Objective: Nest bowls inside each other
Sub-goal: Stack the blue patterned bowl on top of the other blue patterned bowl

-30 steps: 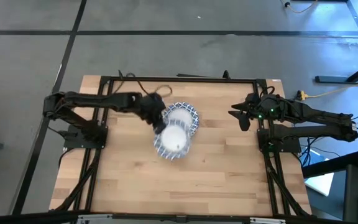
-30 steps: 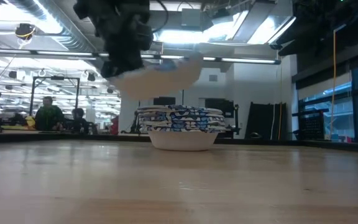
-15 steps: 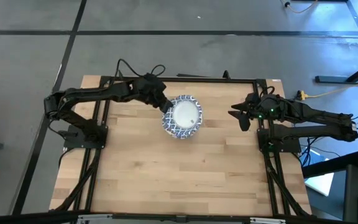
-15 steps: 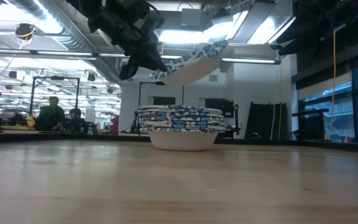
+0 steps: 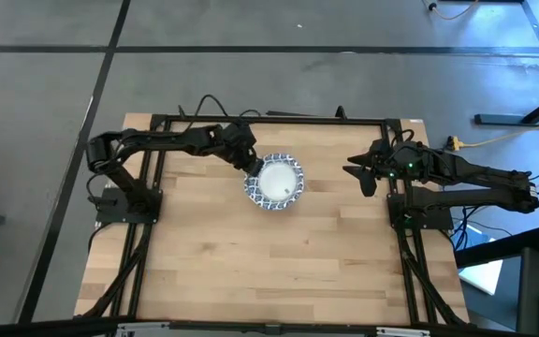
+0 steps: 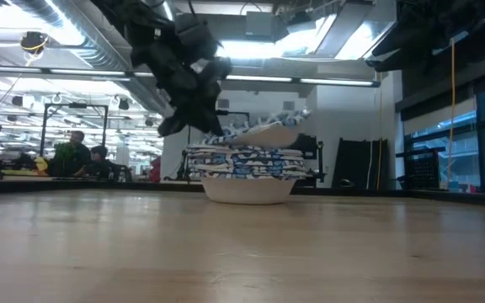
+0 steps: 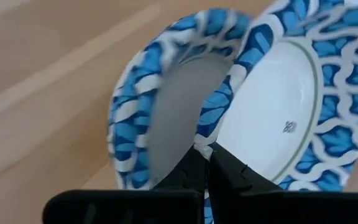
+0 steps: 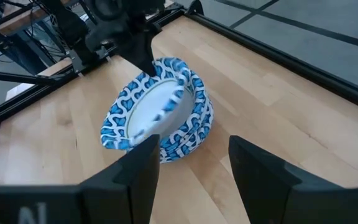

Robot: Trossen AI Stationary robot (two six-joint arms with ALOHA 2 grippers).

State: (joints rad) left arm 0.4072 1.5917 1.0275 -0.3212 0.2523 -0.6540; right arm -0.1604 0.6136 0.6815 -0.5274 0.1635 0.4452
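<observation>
**Last bowl tilting onto the stack**

The left pincer (image 5: 249, 161) is clamped on the rim of a single bowl (image 6: 259, 133), its two fingers pinching the patterned edge between them, as the left wrist view shows up close (image 7: 207, 163). The bowl is held at a slant just above the stack of bowls (image 6: 244, 171), one side low and close to the top rim, the other side raised. That tilt looks deliberate: gripping by the edge leaves the bowl hanging from one side, and one edge can meet the stack first so the rest drops in.

In the high view the stack sits in the upper middle of the frame, on the far half of the bench (image 5: 279, 262), with the held bowl almost exactly over it. I judge the nesting nearly done, with only the release left.

The right pincer (image 5: 367, 178) waits at the right edge of the bench, well apart from the bowls, its fingers partly open.

The bench is pale wooden planking in a dark metal frame. Behind it, in the low view, lies a bright workshop with ceiling lights, and people (image 6: 74, 153) at the left edge.
</observation>
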